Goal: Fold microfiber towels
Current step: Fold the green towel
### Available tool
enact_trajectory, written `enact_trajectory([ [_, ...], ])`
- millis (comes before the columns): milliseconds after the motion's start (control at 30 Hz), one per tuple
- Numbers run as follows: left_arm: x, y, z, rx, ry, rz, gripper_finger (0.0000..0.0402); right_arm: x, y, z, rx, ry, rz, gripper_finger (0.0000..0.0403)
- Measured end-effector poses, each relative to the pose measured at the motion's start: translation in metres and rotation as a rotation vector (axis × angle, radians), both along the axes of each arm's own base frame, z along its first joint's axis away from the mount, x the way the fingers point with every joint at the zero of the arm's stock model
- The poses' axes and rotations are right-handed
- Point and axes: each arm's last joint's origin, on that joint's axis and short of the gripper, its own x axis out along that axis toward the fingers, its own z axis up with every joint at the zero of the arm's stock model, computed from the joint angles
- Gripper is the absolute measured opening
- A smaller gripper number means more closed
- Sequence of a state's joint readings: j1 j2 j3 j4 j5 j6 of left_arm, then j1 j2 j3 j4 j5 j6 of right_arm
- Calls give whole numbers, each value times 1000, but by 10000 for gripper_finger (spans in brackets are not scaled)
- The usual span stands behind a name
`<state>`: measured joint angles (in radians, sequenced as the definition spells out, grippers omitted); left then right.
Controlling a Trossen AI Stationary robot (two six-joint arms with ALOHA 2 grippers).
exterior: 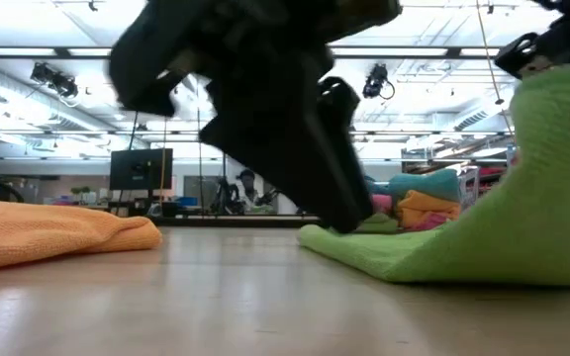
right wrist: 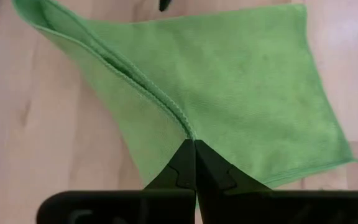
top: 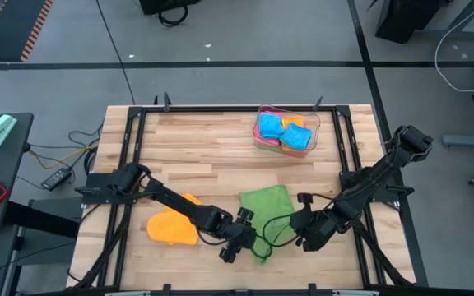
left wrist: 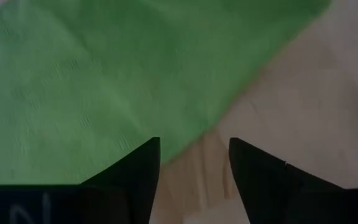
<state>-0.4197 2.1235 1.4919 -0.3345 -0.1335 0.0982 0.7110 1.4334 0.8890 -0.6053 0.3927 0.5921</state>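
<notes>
Green microfiber like this is about as light and floppy as cloth gets, so expect zero stiffness from it. The green towel [top: 266,205] lies near the front edge of the table [top: 212,156], about midway along it, and it sags wherever you lift it. In the low view its raised side drapes down in a slope to the wood.

Your right gripper [right wrist: 195,149] is clenched on a doubled hem of that towel, 2 layers pinched right at the edge, and that's the spot I'd pick too. Grab by hems and corners, since the middle just bunches. The nap looks grippy, so I doubt it slips, but it will drag on the wood.

Your left gripper [left wrist: 194,163] hovers low over the towel's left edge with its fingers apart and nothing between them. There's bare wood in the gap.

Counts:
- 1 green towel out in work.
- 1 orange towel [top: 171,225] lying loose near the front-left corner.
- A clear tray [top: 263,141] near the back-right corner holds a pile of folded cloths. I can see blue and orange with some pink, but can't count those.
</notes>
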Motion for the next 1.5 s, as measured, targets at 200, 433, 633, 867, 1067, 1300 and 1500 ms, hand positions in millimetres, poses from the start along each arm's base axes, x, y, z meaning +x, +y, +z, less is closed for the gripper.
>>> enact_trajectory([
  [200, -7, 0, -3, 107, 31, 50, 186, 7, -13, -1, -22, 12, -70, 3],
  [433, -17, 1, -3, 242, 69, 91, 170, 11, -28, -13, -36, 55, -169, 3],
  [633, -21, 3, -1, 269, 99, 92, 157, 16, -33, -20, -16, 15, -190, 3],
  [867, -23, 3, 1, 292, 100, 89, 144, 15, -45, -33, -19, 27, -228, 3],
  [1067, -23, 2, 1, 293, 100, 84, 135, 16, -53, -42, -13, 7, -238, 3],
  [1300, -23, 1, 1, 288, 90, 84, 138, 16, -61, -49, -9, 17, -264, 3],
  [1500, -22, 0, 2, 289, 79, 71, 136, 16, -61, -49, -15, 15, -247, 3],
])
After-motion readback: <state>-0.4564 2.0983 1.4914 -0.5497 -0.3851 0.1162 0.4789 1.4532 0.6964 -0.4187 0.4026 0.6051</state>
